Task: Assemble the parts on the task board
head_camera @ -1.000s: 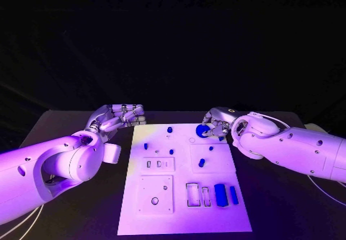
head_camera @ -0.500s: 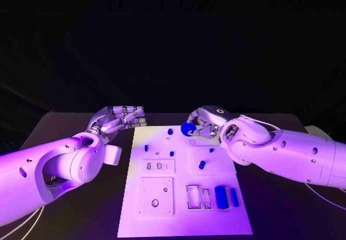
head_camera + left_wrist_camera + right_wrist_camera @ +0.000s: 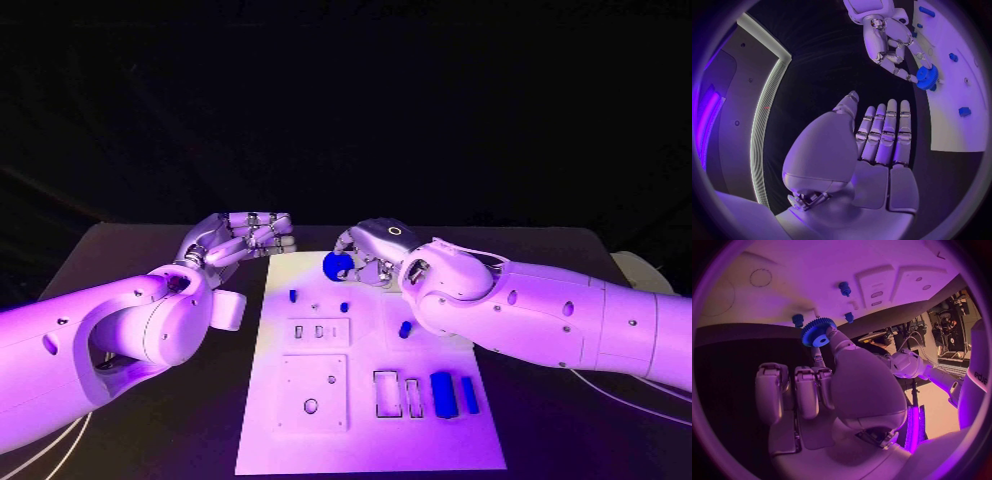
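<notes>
Head view: the right hand (image 3: 378, 252) pinches a blue gear (image 3: 338, 265) between thumb and a fingertip, its other fingers curled loosely behind. Over the last second this hand travels across the far end of the task board (image 3: 368, 440), carrying the gear from the board's right-hand far corner toward its left-hand far corner; the gear now hangs just beyond the fingertips, above the board's far edge. Right wrist view: the gear (image 3: 817, 332), toothed and with a central bore, sits at the thumb tip, close to two short blue pegs (image 3: 844, 288) standing in the board ahead of the hand. The left hand (image 3: 238, 238) stays flat and empty beside the board's far left corner, fingers extended together and holding nothing; from the left wrist view its fingers (image 3: 887, 131) point toward the gear (image 3: 927, 78), which lies a short way ahead of them. Judgement: the transfer phase seems near its end, and the next demand is aligning the bore over a peg before lowering.
</notes>
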### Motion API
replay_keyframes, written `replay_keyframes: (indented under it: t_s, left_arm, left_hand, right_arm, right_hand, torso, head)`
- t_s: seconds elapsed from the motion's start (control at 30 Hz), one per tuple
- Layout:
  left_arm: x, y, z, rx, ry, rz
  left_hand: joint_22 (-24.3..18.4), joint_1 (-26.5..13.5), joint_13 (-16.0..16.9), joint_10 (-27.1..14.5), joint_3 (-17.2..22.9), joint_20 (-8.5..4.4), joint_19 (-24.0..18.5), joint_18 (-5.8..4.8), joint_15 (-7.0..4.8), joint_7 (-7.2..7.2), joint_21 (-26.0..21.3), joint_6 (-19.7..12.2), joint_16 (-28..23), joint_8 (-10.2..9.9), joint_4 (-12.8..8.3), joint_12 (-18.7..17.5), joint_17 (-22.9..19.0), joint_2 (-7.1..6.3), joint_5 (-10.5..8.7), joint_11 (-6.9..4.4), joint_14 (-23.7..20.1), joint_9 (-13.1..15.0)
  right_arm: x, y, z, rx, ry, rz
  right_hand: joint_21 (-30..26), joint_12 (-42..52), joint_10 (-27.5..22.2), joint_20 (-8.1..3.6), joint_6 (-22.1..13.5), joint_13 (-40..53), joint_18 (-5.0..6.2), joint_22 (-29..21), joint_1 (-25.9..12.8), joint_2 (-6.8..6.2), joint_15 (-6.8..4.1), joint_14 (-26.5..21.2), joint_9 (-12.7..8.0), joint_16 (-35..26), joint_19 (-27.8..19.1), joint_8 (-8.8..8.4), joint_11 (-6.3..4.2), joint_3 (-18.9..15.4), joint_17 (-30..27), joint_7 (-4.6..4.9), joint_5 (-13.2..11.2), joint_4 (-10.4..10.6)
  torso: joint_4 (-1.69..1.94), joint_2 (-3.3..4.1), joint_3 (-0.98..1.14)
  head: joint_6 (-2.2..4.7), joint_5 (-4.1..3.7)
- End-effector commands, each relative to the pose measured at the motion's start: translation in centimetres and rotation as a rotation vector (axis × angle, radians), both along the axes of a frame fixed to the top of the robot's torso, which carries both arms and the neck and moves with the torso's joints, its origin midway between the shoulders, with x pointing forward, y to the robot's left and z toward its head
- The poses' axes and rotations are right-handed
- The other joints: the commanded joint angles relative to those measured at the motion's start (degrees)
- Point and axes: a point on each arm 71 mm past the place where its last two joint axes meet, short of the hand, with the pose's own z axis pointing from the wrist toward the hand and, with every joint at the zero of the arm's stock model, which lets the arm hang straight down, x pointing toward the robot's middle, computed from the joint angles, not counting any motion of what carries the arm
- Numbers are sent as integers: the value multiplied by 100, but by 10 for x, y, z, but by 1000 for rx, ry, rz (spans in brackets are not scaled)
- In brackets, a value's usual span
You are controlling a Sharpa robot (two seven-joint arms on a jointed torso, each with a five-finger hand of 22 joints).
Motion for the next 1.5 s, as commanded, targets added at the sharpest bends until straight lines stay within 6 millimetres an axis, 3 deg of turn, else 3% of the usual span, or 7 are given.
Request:
replay_keyframes:
  t_s: [0.03,0.37,0.5,0.63,1.27,1.4,1.5]
  left_arm:
    - [-1,-3,2,-6,-15,-6]
    - [-1,-3,2,-5,-14,-4]
    - [-1,-3,2,-6,-14,-7]
    - [-1,-4,2,-6,-13,-8]
    - [-1,-2,2,-4,-9,-7]
    - [-1,-2,2,-4,-8,-7]
    - [-1,-2,2,-4,-8,-7]
  left_hand:
    - [-12,62,-4,-38,14,7,-31,18,33,39,-34,-5,-30,-37,-37,-38,-7,12,-28,9,1,-5]
    - [-14,64,-4,-42,14,8,-35,18,34,43,-36,-10,-37,-42,-42,-43,-8,10,-29,12,-3,-6]
    - [-14,64,-4,-42,14,8,-35,18,34,43,-36,-10,-37,-42,-42,-43,-8,10,-29,12,-3,-6]
    - [-16,64,-4,-46,13,9,-38,17,36,47,-38,-14,-43,-47,-46,-48,-8,8,-30,16,-5,-7]
    - [-22,61,-5,-60,11,12,-48,16,44,58,-43,-28,-61,-60,-52,-63,-10,7,-31,24,-17,-8]
    - [-22,61,-5,-60,11,12,-48,16,44,58,-43,-28,-61,-60,-52,-63,-10,7,-31,24,-17,-8]
    - [-23,60,-5,-64,10,13,-51,16,47,60,-45,-31,-68,-63,-54,-67,-11,7,-31,27,-23,-8]
  right_arm:
    - [1,5,-5,-45,-2,11]
    - [2,12,-15,-88,34,13]
    - [2,14,-18,-101,46,9]
    - [4,13,-20,-108,52,0]
    - [11,9,-21,-108,45,-66]
    - [10,9,-22,-120,62,-65]
    - [9,10,-24,-131,80,-60]
  right_hand:
    - [8,1,447,-35,349,1328,-91,698,-57,12,-34,597,2,34,82,-9,-22,40,1412,-270,5,-9]
    - [5,3,450,-34,350,1331,-90,695,-62,11,-33,596,2,33,79,-13,-21,46,1408,-270,5,-9]
    - [3,-1,446,-33,350,1326,-90,693,-78,4,-31,595,1,32,77,-22,-19,54,1405,-266,4,-7]
    - [-21,-14,432,-30,345,1310,-83,666,-108,-6,-26,590,-3,24,59,-41,-13,67,1383,-260,3,-1]
    - [-155,-195,230,107,-94,1086,-49,544,-548,-243,140,578,-116,6,-36,-489,183,57,1334,-39,-40,155]
    - [-156,-199,223,139,-112,1083,-49,552,-714,-274,162,581,-112,11,-32,-535,203,-5,1346,-25,1,258]
    - [-149,-186,237,154,-117,1100,-51,570,-1037,-349,171,584,-103,16,-21,-571,207,-135,1360,-26,76,486]
  torso:
    - [0,-2,2]
    - [-7,1,6]
    - [-8,3,4]
    - [-7,-3,7]
    - [-3,-5,4]
    - [-4,-5,3]
    - [-5,-5,3]
  head:
    - [-7,-3]
    - [-34,15]
    - [-41,-39]
    - [-35,-25]
    - [-23,-42]
    - [-16,-39]
    - [-13,-35]
